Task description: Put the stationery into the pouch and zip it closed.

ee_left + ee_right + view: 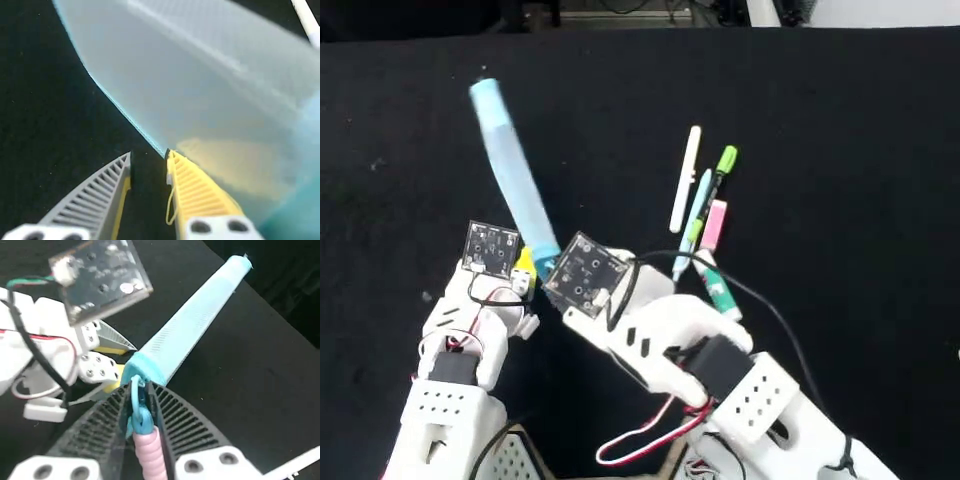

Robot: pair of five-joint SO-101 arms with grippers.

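Right pincer (137, 390) clamping zip pull (141, 421), pouch (190, 325) ahead

You have a matt black table (840, 100) on every side of the right claw (550, 268). Well beyond the claw, past the far edge: dark clutter (620, 12) and a white panel (880, 12).

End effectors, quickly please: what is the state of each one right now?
Left end effector: open, nothing gripped, beside the pouch edge.
Right end effector: shut on the zipper pull of the pouch.
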